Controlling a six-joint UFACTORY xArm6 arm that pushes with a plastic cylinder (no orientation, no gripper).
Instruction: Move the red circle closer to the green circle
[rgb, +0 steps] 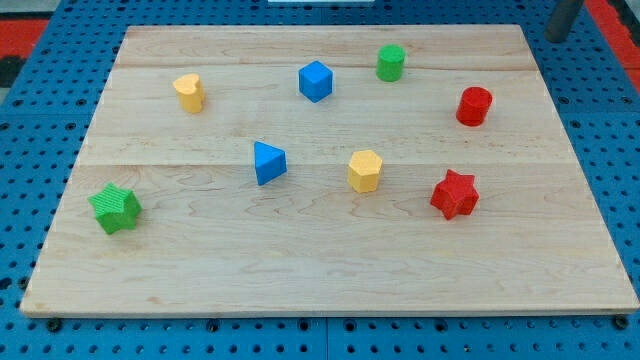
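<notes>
The red circle (474, 106) stands on the wooden board (300, 270) at the view's right, in the upper part. The green circle (390, 63) stands to its upper left, near the board's top edge, with a clear gap between them. My tip (556, 38) shows in the view's top right corner, just beyond the board's top right corner. It is up and to the right of the red circle and touches no block.
A blue cube (315, 81) sits left of the green circle. A red star (455, 194) lies below the red circle. A yellow hexagon (365, 170), blue triangle (268, 163), yellow heart (188, 92) and green star (115, 208) lie further left.
</notes>
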